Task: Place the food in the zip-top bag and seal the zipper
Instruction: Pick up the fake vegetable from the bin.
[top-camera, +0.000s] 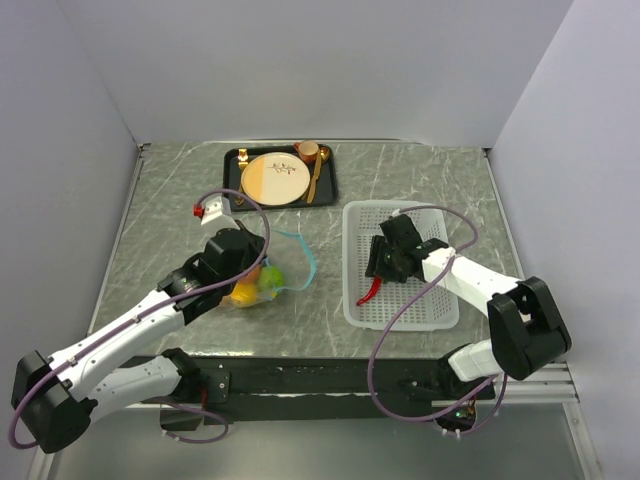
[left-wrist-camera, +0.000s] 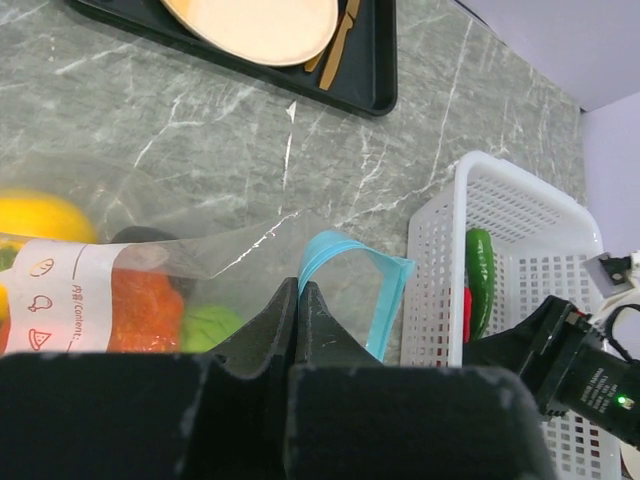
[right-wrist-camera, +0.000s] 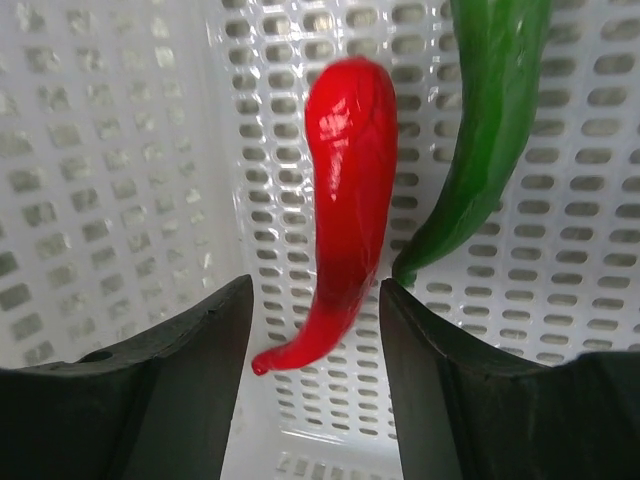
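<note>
The clear zip-top bag lies left of centre with a yellow lemon, an orange piece and a green lime inside. My left gripper is shut on the bag's mouth edge, pinching the light blue zipper, which loops up to the right. In the white mesh basket a red chili lies beside a green chili. My right gripper is low in the basket, open, with one finger on each side of the red chili's tail and small gaps showing.
A black tray at the back holds a cream-and-tan plate, a gold utensil and a small cup. The basket's walls rise around my right gripper. Grey marble table shows between the bag and the basket.
</note>
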